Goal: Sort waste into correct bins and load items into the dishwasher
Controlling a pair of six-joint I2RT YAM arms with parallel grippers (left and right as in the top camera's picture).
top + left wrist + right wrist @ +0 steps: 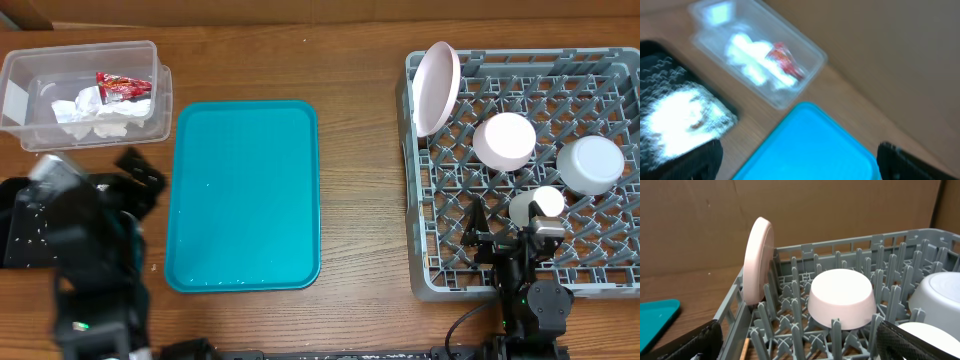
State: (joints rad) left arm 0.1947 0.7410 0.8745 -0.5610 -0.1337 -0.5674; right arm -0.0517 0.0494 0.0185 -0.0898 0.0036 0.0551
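1. The left tool [799,162] gapes wide and empty above the teal serving tray [245,195] at mid-table.
2. At 10 o'clock, the clear tub [20,70] holds the crumpled napkin [95,112] and the red wrapper [123,85]. The rice-flecked black tray [20,225] lies at 8 o'clock.
3. The right tool [800,345], fingers spread wide, grips nothing at the dish rack [416,230], 3 o'clock.
4. Racked: the pink plate [437,88] on edge at the rack's 11 o'clock corner, an upturned pale bowl [504,140], the grey-white bowl [590,163] and the white cup [537,205].

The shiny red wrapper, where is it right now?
In the overhead view the red wrapper lies inside the clear tub at the table's far left corner. It sits beside the crumpled white napkin, left of the teal tray.
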